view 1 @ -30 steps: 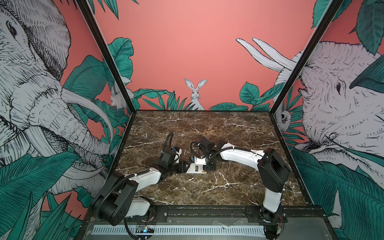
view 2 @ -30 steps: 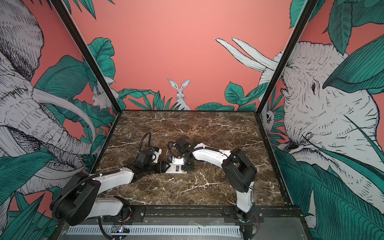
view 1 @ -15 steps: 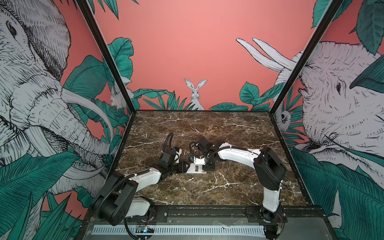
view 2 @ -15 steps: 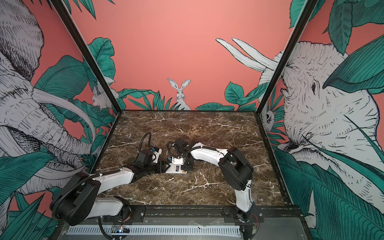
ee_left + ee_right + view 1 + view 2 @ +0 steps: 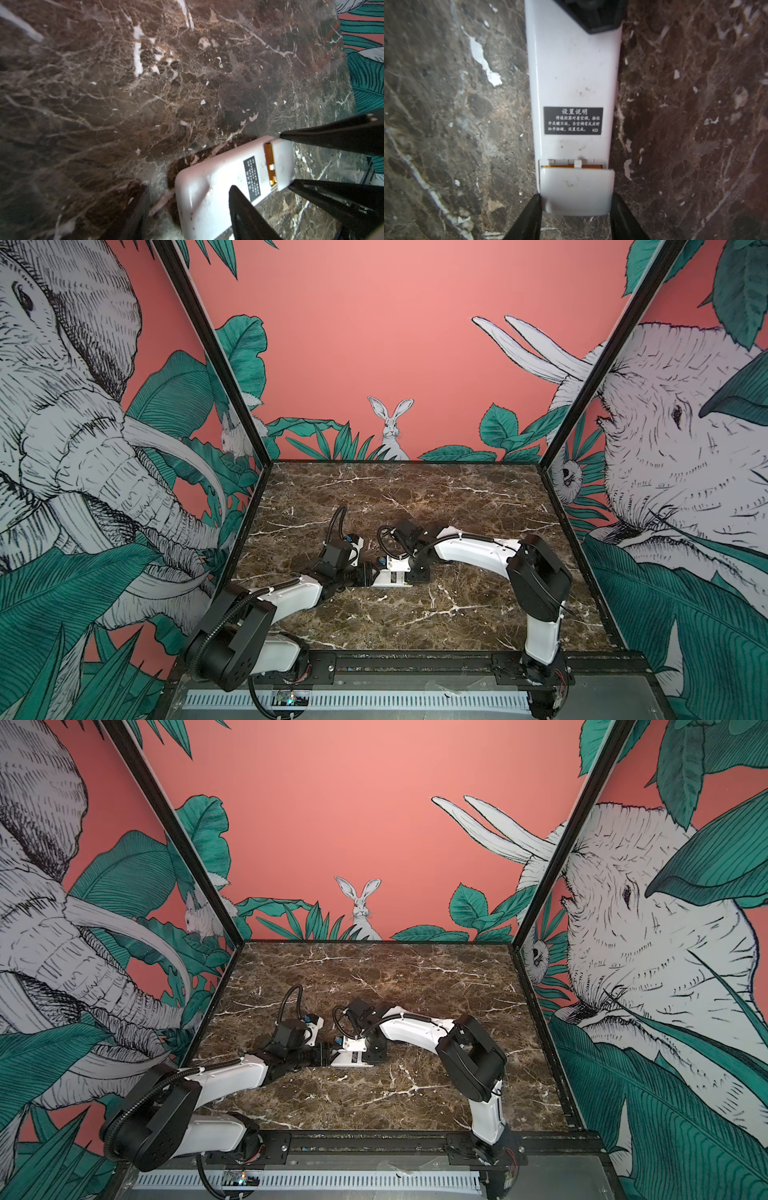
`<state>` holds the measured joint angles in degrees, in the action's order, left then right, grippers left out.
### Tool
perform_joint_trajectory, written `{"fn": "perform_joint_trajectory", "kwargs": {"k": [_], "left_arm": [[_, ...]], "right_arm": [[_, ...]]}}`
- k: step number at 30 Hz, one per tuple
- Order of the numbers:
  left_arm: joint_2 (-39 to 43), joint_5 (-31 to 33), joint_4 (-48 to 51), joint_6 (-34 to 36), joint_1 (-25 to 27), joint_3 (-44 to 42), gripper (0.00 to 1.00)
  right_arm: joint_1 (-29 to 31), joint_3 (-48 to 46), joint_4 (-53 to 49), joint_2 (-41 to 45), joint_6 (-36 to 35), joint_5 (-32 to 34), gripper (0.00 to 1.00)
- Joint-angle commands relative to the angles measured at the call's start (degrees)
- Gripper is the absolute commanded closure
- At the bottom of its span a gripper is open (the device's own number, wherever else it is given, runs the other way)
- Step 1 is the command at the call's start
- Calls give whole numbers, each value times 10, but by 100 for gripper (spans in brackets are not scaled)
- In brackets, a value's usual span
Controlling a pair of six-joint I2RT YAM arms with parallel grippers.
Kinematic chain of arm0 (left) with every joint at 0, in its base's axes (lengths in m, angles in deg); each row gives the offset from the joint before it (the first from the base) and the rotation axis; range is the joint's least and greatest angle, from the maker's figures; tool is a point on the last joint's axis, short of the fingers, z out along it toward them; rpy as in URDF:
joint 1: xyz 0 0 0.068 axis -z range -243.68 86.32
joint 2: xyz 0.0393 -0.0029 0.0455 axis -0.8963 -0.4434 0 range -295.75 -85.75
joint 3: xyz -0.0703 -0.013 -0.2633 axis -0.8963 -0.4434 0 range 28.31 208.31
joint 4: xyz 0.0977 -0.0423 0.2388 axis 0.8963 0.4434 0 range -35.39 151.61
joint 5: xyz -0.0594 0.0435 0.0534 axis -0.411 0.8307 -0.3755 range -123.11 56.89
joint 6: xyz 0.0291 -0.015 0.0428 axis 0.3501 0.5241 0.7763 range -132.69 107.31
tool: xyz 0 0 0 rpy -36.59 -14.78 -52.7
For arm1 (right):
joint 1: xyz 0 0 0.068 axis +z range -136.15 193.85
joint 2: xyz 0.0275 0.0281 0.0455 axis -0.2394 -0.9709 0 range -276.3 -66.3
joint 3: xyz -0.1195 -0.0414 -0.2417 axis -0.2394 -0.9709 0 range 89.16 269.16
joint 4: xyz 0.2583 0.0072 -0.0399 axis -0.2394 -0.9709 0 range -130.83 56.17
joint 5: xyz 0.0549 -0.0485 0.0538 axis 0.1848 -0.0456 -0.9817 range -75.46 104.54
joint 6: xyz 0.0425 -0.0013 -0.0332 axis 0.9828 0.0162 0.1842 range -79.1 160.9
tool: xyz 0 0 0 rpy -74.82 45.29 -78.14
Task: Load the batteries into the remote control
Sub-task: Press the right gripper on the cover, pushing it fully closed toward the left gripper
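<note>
Remote control point(image 5: 392, 577) lies back-up near the middle of the counter point(image 5: 478, 506); it looks light, hard and slippery; left claw point(image 5: 375, 573), spread, presses its 9 o'clock end; right claw point(image 5: 576, 197) pinches the 3 o'clock end by the half-shut lid point(image 5: 577, 187); orange battery point(image 5: 566, 165) peeks out; hold the sides gently.

My left arm point(image 5: 291, 597) and right arm point(image 5: 469, 549) lie low, reaching inward to meet at the remote control point(image 5: 392, 577). The left gripper point(image 5: 188, 186) has its jaws spread at one end, with one finger point(image 5: 245, 207) over the back. The right gripper point(image 5: 575, 196) pinches the sides of the opposite end.
</note>
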<state>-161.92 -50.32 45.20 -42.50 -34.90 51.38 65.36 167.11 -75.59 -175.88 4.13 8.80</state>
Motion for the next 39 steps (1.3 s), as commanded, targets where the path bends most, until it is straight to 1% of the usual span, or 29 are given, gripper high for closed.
{"fn": "perform_joint_trajectory", "kwargs": {"k": [1, 33, 39], "left_arm": [[-14, 11, 74, -7, -3, -26, 38], [-17, 12, 66, -10, -2, -31, 38], [-20, 11, 62, -11, -2, -33, 38]], "right_arm": [[4, 2, -16, -12, -6, 7, 55], [8, 5, -22, -26, -2, 8, 55], [9, 7, -22, -27, 0, 6, 53]]}}
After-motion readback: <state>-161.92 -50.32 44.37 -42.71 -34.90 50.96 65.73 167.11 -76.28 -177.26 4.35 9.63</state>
